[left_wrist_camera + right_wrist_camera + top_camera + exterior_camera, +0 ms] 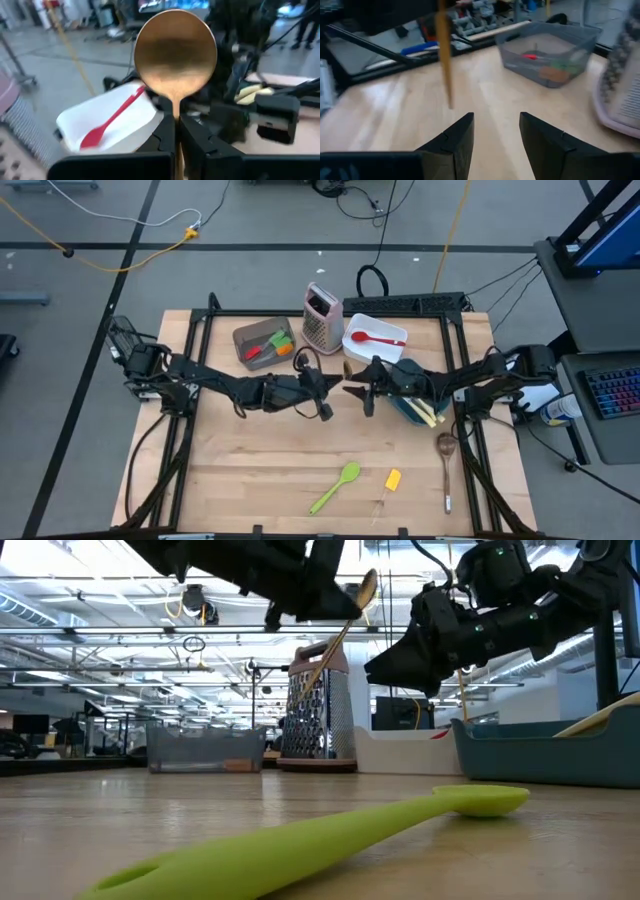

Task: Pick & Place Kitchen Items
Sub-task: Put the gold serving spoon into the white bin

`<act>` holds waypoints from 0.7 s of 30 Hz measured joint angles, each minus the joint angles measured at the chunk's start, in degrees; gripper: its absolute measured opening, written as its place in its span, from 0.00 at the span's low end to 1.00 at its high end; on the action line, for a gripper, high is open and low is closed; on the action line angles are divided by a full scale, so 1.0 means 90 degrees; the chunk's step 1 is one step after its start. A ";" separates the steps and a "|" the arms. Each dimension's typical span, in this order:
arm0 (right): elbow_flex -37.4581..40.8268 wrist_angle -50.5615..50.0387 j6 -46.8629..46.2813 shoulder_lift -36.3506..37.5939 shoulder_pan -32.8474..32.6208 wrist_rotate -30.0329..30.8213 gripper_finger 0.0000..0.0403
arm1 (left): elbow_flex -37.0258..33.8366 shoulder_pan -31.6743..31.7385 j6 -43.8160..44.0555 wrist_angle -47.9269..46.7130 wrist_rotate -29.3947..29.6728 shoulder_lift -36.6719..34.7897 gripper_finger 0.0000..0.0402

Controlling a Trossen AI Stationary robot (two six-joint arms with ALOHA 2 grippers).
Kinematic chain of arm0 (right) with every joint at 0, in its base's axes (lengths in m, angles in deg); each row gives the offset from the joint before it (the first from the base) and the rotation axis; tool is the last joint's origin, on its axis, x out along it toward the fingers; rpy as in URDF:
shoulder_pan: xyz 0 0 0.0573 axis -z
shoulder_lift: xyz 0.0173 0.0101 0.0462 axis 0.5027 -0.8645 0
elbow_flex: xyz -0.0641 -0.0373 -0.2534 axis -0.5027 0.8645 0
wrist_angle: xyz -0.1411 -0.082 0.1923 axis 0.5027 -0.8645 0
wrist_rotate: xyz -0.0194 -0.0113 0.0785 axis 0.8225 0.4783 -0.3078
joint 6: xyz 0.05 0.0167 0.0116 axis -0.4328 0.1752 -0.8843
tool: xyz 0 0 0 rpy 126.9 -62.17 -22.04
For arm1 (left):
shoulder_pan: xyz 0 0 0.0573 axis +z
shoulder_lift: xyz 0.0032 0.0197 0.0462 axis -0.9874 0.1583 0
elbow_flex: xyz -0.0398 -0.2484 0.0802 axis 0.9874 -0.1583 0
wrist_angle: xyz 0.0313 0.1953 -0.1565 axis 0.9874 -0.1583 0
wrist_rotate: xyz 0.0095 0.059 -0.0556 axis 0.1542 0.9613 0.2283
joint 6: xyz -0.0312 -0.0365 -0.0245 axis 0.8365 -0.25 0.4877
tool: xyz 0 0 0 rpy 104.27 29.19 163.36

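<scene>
On your far left, the left arm reaches in toward the middle of the wooden surface. Behind it sits the grey container, with green, red and orange utensils lying inside. Your left gripper hangs above the middle of the surface, and its jaws are clamped on the thin handle of the gold spoon. In the left wrist view you see the bowl of the spoon standing up past the two fingers; in the low view the spoon slants well clear of the surface, bowl uppermost.

Just behind the centre stands the box grater with pink trim, upright. To its right is the white container, and a red spoon lies in it.

Facing the left gripper, very near it, you have the right gripper, also in the air. Its jaws stand apart and hold nothing; in the right wrist view the spoon's handle hangs down ahead of the two fingers, not between them. Under the right arm sits the teal container, with cream-handled pieces sticking out over its rim.

Nearer the front edge lie the green spoon, the small yellow spatula just right of it, and the wooden spoon farther right.
</scene>
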 joint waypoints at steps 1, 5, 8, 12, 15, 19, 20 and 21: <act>0.0003 0.0100 -0.0014 -0.0033 -0.0078 0.0023 0.37 | 0.0000 0.0000 -0.0093 0.0084 -0.0076 -0.0002 0.01; 0.0008 0.0704 0.0198 -0.0206 -0.0393 0.0072 0.37 | 0.0000 0.0016 -0.0247 0.0237 -0.0089 -0.0002 0.03; 0.0005 0.1573 0.0445 -0.0440 -0.0584 0.0087 0.37 | 0.0000 0.0032 -0.0233 0.0362 -0.0106 -0.0002 0.03; -0.0044 0.2095 0.0429 -0.0776 -0.0752 0.0823 0.37 | 0.0000 0.0032 -0.0229 0.0502 -0.0391 -0.0002 0.01; -0.0140 0.2071 0.0412 -0.1016 -0.0782 0.1415 0.37 | 0.0000 0.0030 -0.0227 0.0712 -0.0614 -0.0002 0.03; -0.0385 0.2423 0.0480 -0.1412 -0.0787 0.0871 0.37 | 0.0000 0.0032 -0.0298 0.0704 -0.0665 -0.0002 0.02; -0.0446 0.2533 0.0513 -0.1495 -0.0782 0.0774 0.37 | 0.0000 0.0029 -0.0332 0.0692 -0.0665 -0.0002 0.01; -0.0489 0.2590 0.0523 -0.1552 -0.0782 0.0762 0.37 | 0.0000 0.0029 -0.0337 0.0688 -0.0662 -0.0002 0.01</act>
